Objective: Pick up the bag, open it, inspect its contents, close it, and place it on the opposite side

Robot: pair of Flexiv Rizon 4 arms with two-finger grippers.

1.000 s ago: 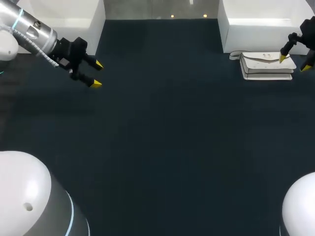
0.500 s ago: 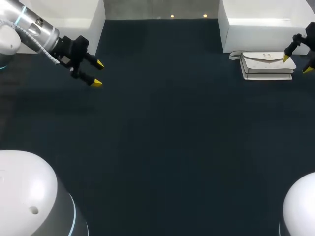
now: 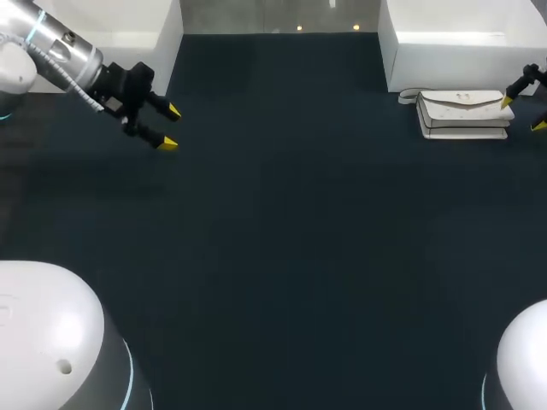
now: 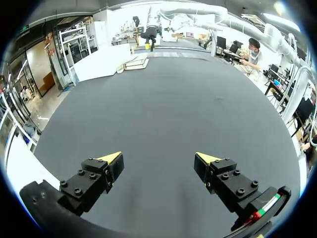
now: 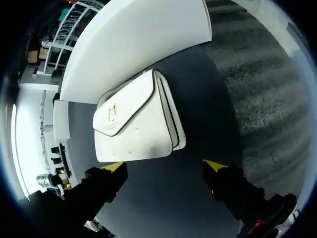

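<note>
Bag lies flat just ahead of R claw, spread wide; L claw also wide.

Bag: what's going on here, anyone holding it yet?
Nobody has it yet. The bag lies flat and closed on the table at the far right, beside a white box. The right gripper hovers open at the bag's right end; in the right wrist view the bag sits ahead of its fingers, not between them. The left gripper is open and empty over the table's far left.
</note>
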